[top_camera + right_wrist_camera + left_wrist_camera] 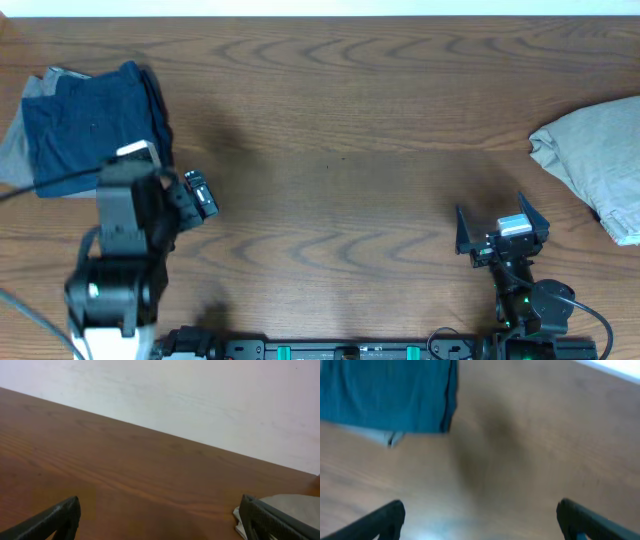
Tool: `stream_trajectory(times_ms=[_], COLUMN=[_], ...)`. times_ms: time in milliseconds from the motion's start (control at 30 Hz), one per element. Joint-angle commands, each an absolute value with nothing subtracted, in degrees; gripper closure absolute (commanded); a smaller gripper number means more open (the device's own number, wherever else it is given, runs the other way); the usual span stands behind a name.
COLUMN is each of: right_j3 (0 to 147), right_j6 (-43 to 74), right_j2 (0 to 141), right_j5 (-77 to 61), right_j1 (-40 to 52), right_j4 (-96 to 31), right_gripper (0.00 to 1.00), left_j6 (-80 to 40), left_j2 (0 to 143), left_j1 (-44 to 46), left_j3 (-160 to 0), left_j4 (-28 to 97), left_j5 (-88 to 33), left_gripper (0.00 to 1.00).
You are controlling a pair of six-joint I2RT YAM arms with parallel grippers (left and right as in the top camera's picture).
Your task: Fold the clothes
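Observation:
A folded navy blue garment (90, 125) lies on a grey garment (14, 150) at the table's far left; the navy one also shows in the left wrist view (385, 395), with a bit of the grey one (390, 437) under it. Light grey trousers (598, 160) lie bunched at the right edge; a corner shows in the right wrist view (292, 507). My left gripper (195, 195) is open and empty just right of the navy garment (480, 520). My right gripper (502, 222) is open and empty, left of and nearer than the trousers (160, 520).
The wooden table (340, 130) stretches between the two piles. A white wall (200, 395) lies beyond the far table edge. The arm bases and a black rail (350, 350) sit along the near edge.

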State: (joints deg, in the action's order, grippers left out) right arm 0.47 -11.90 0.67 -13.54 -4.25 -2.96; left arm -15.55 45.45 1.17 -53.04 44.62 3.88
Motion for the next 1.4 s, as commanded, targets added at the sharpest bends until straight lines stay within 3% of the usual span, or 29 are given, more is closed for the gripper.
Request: stream_trajectory(times_ms=[0, 533, 1367], right_j3=[0.3, 0.3, 0.3], right_j6=[-11.4, -11.4, -11.4], right_j2=[0.3, 0.3, 0.3], right_j5=[-14.0, -14.0, -14.0], right_j1=[-3.8, -3.8, -3.8], right_j4=[-3.2, -3.2, -3.2], right_gripper=[0.01, 0.01, 0.01], left_j6=[-12.5, -12.1, -8.4], left_j2=[37.0, 2.0, 0.3], left_j1=[0.9, -0.9, -0.8], left_j3=[-43.0, 0.0, -0.3], left_j4=[38.5, -0.6, 3.8], left_j5=[5.5, 5.6, 4.8], left_gripper=[0.02, 0.02, 0.02])
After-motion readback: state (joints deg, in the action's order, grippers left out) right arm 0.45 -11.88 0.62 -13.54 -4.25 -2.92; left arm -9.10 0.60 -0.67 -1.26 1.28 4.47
